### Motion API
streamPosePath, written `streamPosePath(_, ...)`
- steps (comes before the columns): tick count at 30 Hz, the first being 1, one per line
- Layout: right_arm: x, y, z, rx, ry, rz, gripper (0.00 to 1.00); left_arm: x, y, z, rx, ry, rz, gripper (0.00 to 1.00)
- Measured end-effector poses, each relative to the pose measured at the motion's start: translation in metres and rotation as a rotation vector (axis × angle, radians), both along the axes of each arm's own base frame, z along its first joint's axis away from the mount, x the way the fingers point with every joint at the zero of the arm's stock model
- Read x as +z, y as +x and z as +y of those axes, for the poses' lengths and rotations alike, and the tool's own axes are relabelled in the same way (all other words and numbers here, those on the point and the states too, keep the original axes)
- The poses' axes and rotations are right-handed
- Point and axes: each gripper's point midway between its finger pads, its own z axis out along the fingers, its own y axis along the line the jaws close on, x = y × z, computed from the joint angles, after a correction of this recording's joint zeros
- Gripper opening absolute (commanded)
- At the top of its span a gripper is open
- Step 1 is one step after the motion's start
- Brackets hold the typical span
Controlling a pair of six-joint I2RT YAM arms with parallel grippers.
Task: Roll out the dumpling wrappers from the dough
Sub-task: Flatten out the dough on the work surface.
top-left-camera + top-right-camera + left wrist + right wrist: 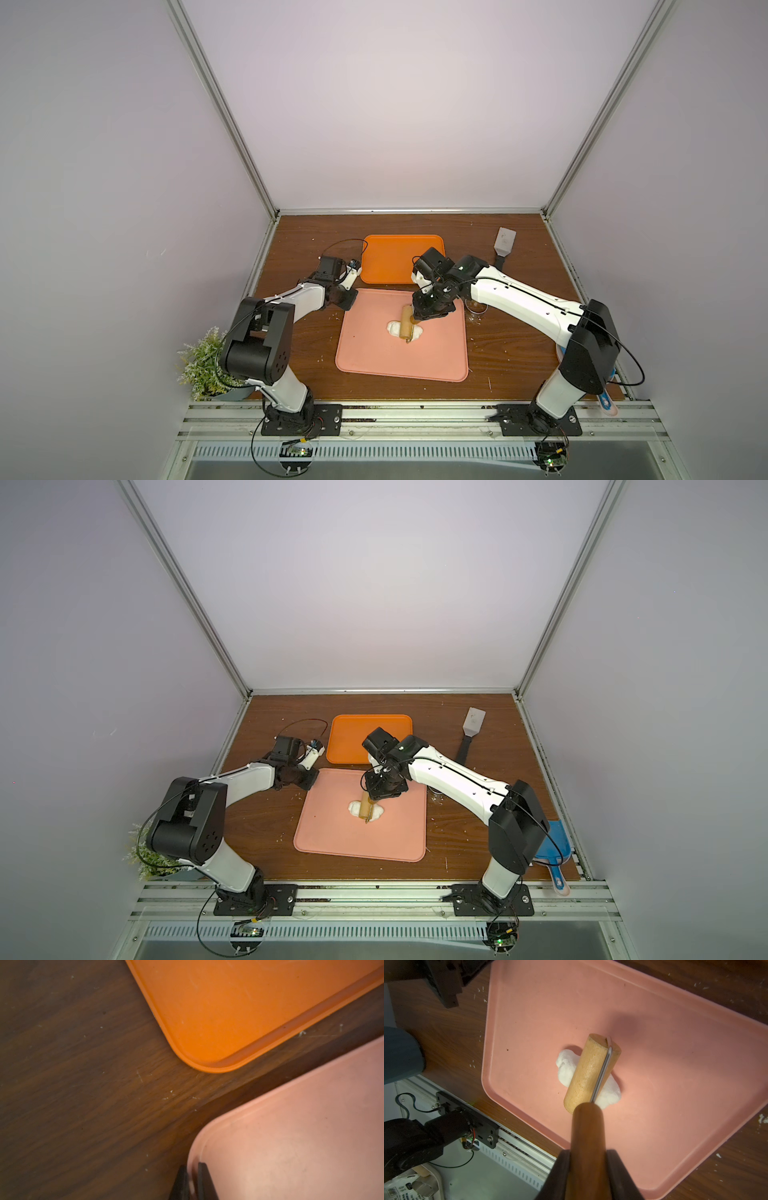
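Okay: dough (pixel 566 1068) probably soft, sticky, light; thick lump near centre of pink tray (pixel 675 1084), no wrappers visible yet. Pinned under wooden roller (pixel 589 1072); best worked via roller, not pinched directly. Roller handle (pixel 586 1130) clamped in right gripper (pixel 586 1167). Tray rim at 10 o'clock corner pinched shut by left gripper (pixel 192 1167).

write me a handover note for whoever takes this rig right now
Left gripper: shut on the far left corner rim of the pink tray.
Right gripper: shut on the handle of the rolling pin; its drum rests on the dough at mid-tray.
Done: pin is on the dough, a thick lump.
Left: roll it thin and make the wrappers; none in view, and the orange tray behind holds nothing.
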Motion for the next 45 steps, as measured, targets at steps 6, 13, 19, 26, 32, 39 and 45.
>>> streamPosePath(6, -0.001, 0.0, 0.004, 0.005, 0.023, 0.003, 0.0, 0.0, 0.003, 0.001, 0.006, 0.006, -0.013, 0.0)
streamPosePath(13, 0.015, 0.001, 0.005, 0.033, 0.062, -0.038, 0.0, 0.001, 0.004, 0.002, 0.015, 0.005, -0.012, 0.0)
streamPosePath(19, 0.019, -0.001, 0.005, 0.059, 0.058, -0.046, 0.0, 0.001, 0.004, 0.002, 0.016, 0.005, -0.012, 0.0)
streamPosePath(26, 0.026, -0.006, 0.006, 0.089, 0.051, -0.043, 0.0, 0.001, 0.004, 0.0, 0.011, -0.005, -0.011, 0.0)
streamPosePath(32, 0.039, -0.013, 0.005, 0.121, 0.03, -0.042, 0.0, 0.001, 0.003, -0.005, -0.008, -0.027, -0.008, 0.0)
streamPosePath(39, 0.044, -0.013, 0.002, 0.123, 0.022, -0.046, 0.0, 0.001, 0.002, -0.005, -0.011, -0.028, -0.007, 0.0)
streamPosePath(45, 0.045, -0.023, 0.011, 0.147, 0.03, -0.042, 0.0, 0.001, 0.004, -0.005, -0.003, -0.027, -0.007, 0.0)
